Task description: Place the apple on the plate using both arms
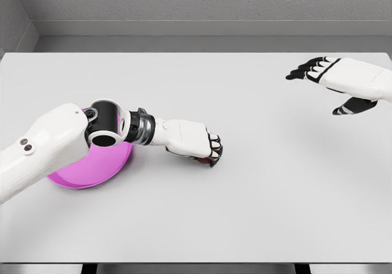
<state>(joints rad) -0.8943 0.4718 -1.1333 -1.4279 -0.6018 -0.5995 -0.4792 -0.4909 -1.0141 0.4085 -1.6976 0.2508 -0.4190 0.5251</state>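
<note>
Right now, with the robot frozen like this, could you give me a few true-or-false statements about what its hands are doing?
1. The left hand is curled over a small reddish object, apparently the apple. True.
2. The apple lies on the plate. False: it is on the table, right of the plate.
3. The right hand holds nothing, fingers spread. True.
4. The plate is green. False: it is pink-purple.
5. The left arm partly hides the plate. True.
</note>
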